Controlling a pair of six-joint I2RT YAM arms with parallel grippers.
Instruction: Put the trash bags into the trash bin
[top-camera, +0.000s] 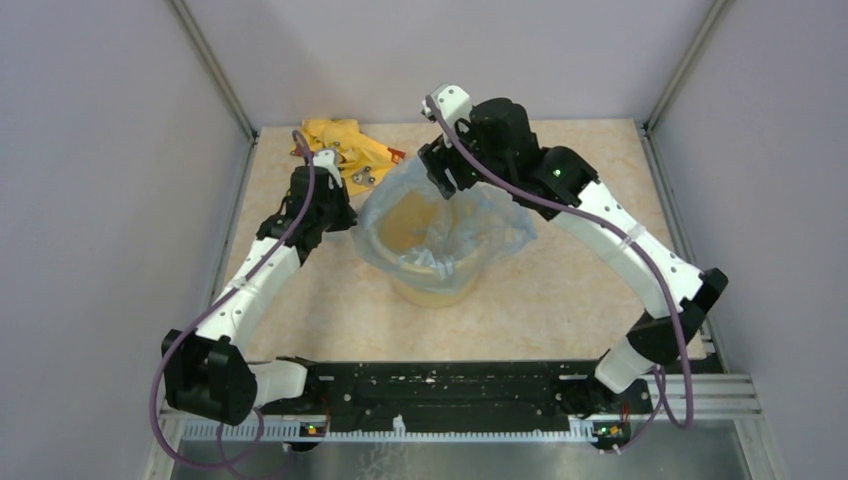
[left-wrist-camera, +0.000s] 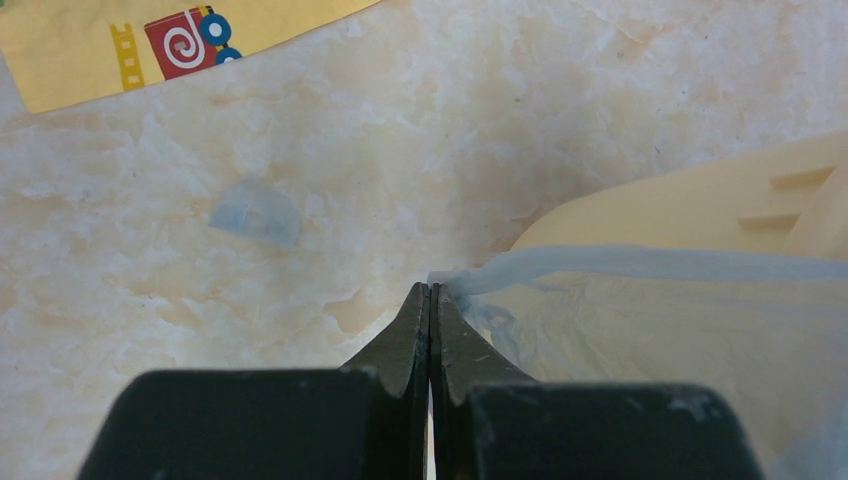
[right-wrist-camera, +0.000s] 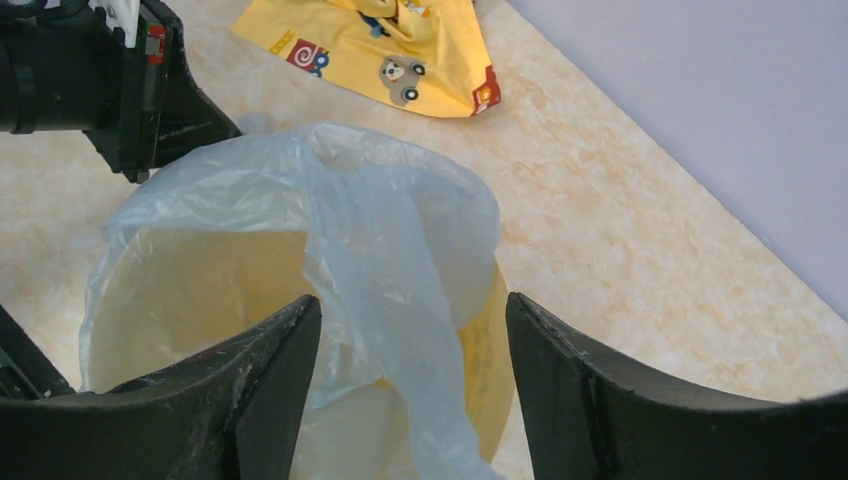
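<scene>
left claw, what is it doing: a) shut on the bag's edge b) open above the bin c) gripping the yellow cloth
a: the left claw is closed, with a taut strand of the trash bag running out from its tips beside the bin.

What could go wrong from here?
The left end effector pinches only a thin edge of the trash bag beside the trash bin; a pull may tear it or slip. Film hangs loose inside the open right end effector; retreating might snag it and drag the bag off the rim.
</scene>
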